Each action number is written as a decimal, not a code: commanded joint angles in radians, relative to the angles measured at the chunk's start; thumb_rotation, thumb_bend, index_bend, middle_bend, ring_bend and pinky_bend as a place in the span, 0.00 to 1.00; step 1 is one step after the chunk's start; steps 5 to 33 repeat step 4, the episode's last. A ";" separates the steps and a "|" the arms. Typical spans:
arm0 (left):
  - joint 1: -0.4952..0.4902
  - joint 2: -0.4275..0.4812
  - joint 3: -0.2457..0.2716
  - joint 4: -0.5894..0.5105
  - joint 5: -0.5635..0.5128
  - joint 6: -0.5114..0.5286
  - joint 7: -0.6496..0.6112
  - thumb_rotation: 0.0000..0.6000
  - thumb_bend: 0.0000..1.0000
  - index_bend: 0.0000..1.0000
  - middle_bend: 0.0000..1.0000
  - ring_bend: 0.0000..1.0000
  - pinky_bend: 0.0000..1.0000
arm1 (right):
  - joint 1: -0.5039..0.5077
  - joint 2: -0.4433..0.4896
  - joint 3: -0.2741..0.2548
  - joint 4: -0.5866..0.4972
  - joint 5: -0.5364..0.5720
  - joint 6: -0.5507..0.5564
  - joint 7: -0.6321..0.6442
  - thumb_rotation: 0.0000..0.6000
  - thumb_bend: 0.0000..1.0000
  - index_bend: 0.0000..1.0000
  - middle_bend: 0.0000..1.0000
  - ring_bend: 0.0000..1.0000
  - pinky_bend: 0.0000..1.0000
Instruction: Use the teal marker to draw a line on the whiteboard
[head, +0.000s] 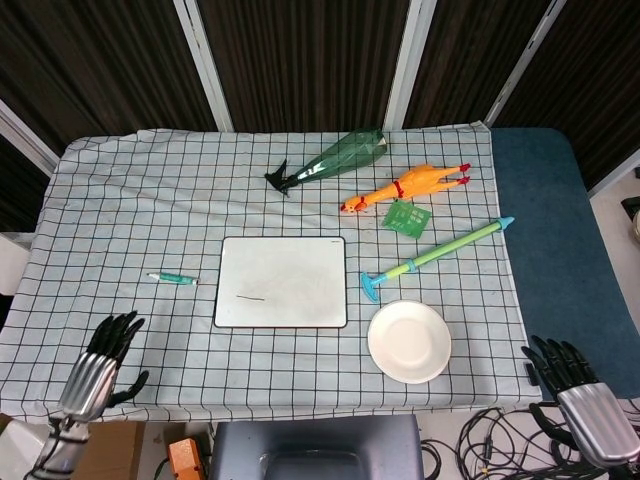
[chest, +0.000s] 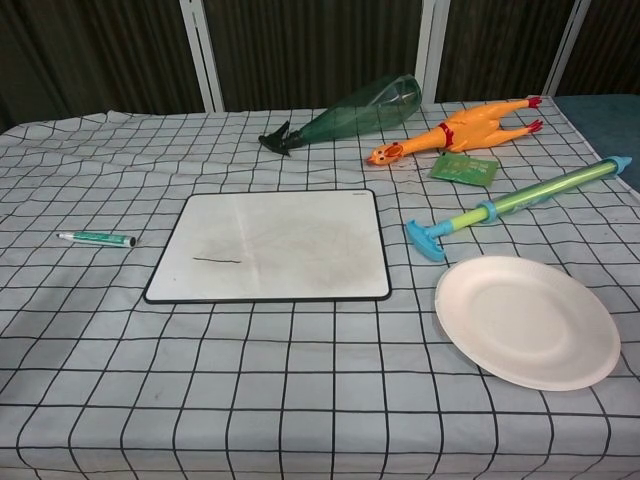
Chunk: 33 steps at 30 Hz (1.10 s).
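Plainly, the checked tablecloth (head: 110, 200) carries everything, and the whiteboard (head: 281, 281) lies flat near its middle with a short dark line already near its lower left corner. Just off the board's left edge lies the teal marker (head: 172, 278), its long axis running left to right, roughly parallel to the table's front edge. The left hand (head: 98, 368) hangs at the front left corner, released, fingers spread, holding nothing; the marker lies up and to its right, apart from it. The right hand (head: 580, 402) sits beyond the front right corner, partly cut off, fingers apart, much farther away. Neither hand appears in the chest view, and whether the marker is capped is too small to tell.
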<state>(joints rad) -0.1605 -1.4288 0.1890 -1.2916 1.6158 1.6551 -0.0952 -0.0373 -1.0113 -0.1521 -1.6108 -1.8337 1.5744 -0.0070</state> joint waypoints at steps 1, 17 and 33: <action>0.098 0.101 0.058 -0.092 0.038 0.093 0.111 1.00 0.34 0.00 0.00 0.00 0.00 | 0.002 -0.007 0.002 -0.004 0.000 -0.007 -0.017 1.00 0.33 0.00 0.00 0.00 0.07; 0.104 0.110 0.052 -0.092 0.057 0.093 0.095 1.00 0.34 0.00 0.00 0.00 0.00 | 0.000 -0.013 -0.001 -0.003 -0.003 -0.012 -0.034 1.00 0.33 0.00 0.00 0.00 0.07; 0.104 0.110 0.052 -0.092 0.057 0.093 0.095 1.00 0.34 0.00 0.00 0.00 0.00 | 0.000 -0.013 -0.001 -0.003 -0.003 -0.012 -0.034 1.00 0.33 0.00 0.00 0.00 0.07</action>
